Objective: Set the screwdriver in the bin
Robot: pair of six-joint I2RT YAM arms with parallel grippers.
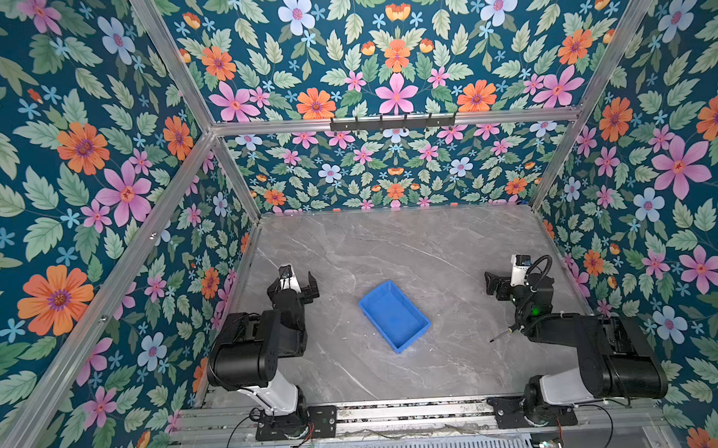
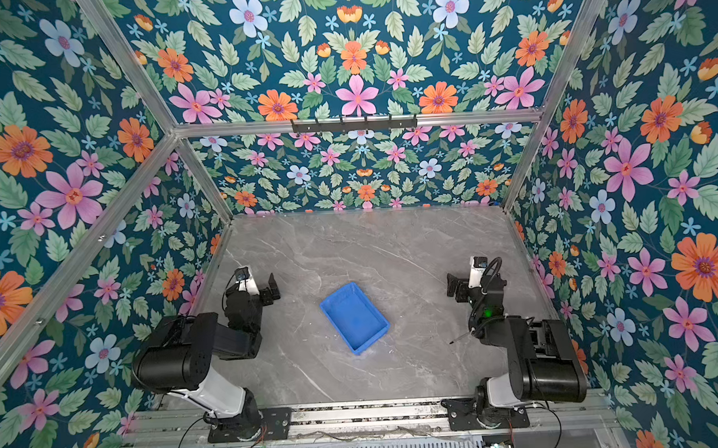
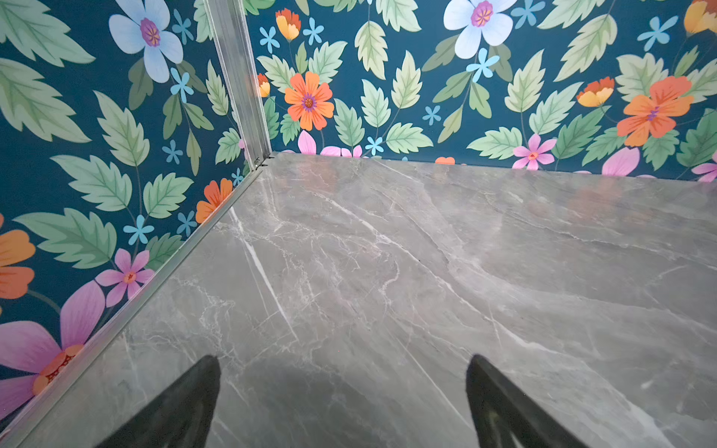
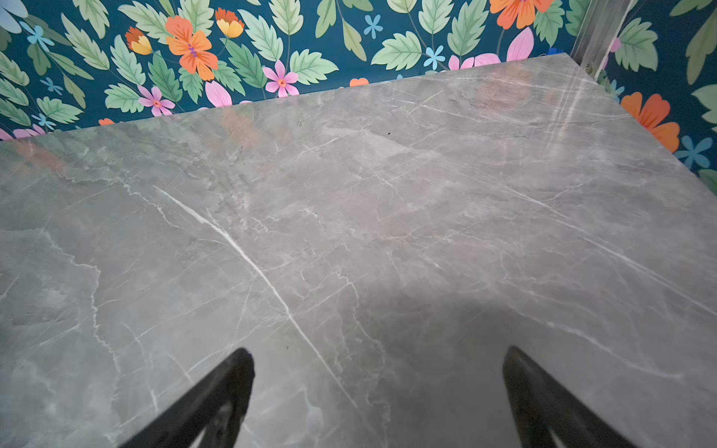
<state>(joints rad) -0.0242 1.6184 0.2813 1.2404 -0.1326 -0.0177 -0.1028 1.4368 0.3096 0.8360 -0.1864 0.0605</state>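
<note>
The bright blue bin (image 1: 394, 315) (image 2: 354, 316) lies empty and skewed near the middle of the grey marble table. In both top views only the thin dark shaft of the screwdriver (image 1: 501, 336) (image 2: 461, 337) shows, sticking out from under the right arm to the right of the bin; its handle is hidden. My left gripper (image 1: 310, 286) (image 3: 343, 360) is open over bare table, left of the bin. My right gripper (image 1: 492, 283) (image 4: 378, 351) is open too, behind the screwdriver, with nothing between its fingers. Neither wrist view shows the bin or the screwdriver.
Floral walls and aluminium posts (image 1: 239, 184) close in the table on three sides. The arm bases sit on a metal rail (image 1: 399, 412) along the front edge. A black hook rack (image 1: 392, 121) hangs on the rear crossbar.
</note>
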